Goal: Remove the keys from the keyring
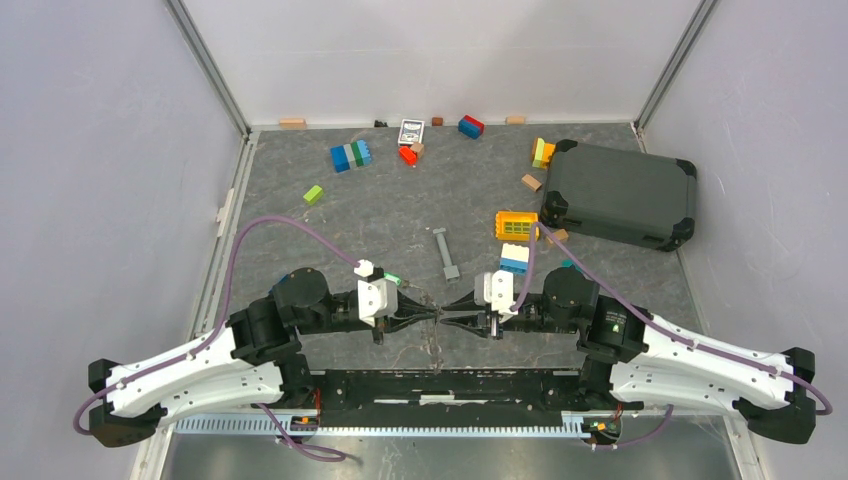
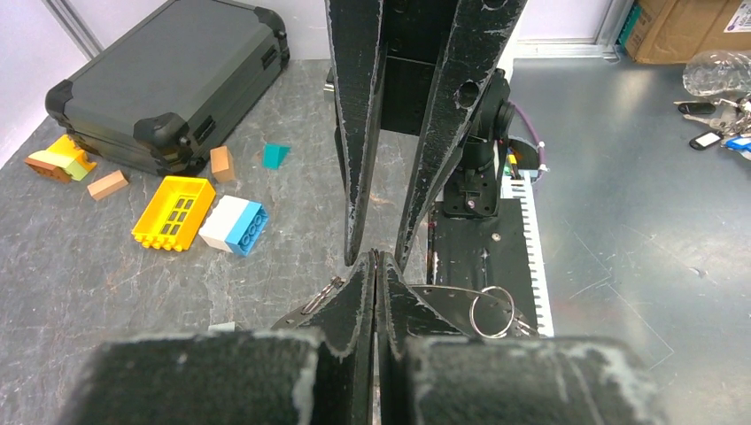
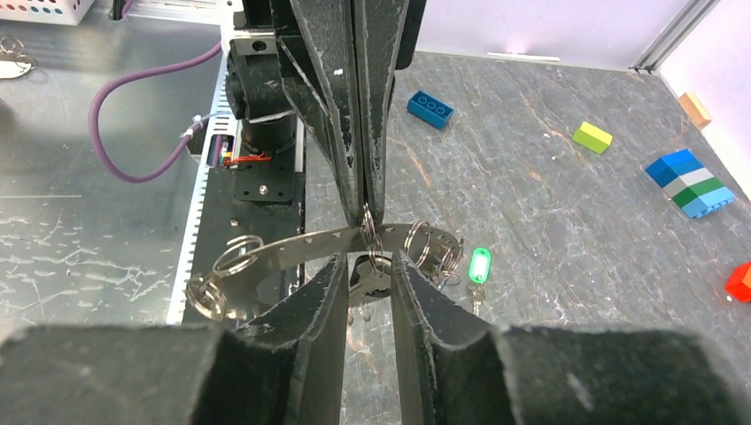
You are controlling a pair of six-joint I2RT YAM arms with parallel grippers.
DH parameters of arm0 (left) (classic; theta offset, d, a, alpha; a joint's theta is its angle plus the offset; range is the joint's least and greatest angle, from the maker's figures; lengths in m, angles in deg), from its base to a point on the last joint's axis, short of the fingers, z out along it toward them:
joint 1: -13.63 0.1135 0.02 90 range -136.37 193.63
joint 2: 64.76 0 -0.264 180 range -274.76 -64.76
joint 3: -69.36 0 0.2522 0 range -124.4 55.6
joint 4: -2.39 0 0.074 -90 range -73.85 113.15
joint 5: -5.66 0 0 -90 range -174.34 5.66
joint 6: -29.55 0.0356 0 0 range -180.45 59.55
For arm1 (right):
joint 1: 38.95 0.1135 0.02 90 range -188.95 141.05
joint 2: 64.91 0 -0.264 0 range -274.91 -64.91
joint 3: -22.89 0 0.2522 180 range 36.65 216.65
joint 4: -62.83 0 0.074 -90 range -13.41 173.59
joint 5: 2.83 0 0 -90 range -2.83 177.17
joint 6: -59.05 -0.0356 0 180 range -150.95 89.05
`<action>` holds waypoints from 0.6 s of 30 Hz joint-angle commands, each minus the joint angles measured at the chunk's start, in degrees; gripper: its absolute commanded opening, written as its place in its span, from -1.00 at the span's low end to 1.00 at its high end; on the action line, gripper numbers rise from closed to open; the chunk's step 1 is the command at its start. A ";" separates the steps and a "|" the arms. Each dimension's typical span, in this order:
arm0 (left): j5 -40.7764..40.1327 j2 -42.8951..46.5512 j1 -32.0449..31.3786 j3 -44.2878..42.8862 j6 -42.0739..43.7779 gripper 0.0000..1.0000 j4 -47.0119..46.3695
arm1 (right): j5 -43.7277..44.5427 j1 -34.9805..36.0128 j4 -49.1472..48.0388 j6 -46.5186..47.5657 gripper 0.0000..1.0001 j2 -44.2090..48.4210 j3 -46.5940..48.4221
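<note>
A curved silver metal strip with holes (image 3: pixel 301 243) carries several thin wire keyrings (image 3: pixel 232 252). My left gripper (image 3: pixel 366 211) is shut on the strip's middle, at a ring. In the left wrist view the left gripper (image 2: pixel 374 258) is pinched flat, with a keyring (image 2: pixel 491 312) to its right. Silver keys (image 3: pixel 367 276) hang under the strip between the spread fingers (image 3: pixel 323 292) of my open right gripper (image 3: pixel 369 258). A green-headed key (image 3: pixel 478 266) hangs off the strip's far end. In the top view the left gripper (image 1: pixel 432 316) and the right gripper (image 1: pixel 448 316) meet tip to tip.
A long grey metal bar (image 1: pixel 446 253) lies beyond the grippers. A dark case (image 1: pixel 620 193) stands at the far right, with a yellow grid block (image 1: pixel 516 224) and a white-and-blue brick (image 1: pixel 514 259) beside it. Several loose bricks lie along the back. The arms' base rail (image 1: pixel 440 385) is at the near edge.
</note>
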 commanded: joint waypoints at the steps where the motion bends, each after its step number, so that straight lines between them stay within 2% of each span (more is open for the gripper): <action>1: 1.74 0.04 0.05 -0.24 -1.72 -0.95 -4.95 | -0.61 0.10 -3.39 -0.83 -0.42 0.28 -0.23; 18: 3.46 -0.01 0.05 0.83 -2.74 -0.95 -7.30 | -2.19 0.11 -6.69 -2.07 -0.53 -0.69 -1.02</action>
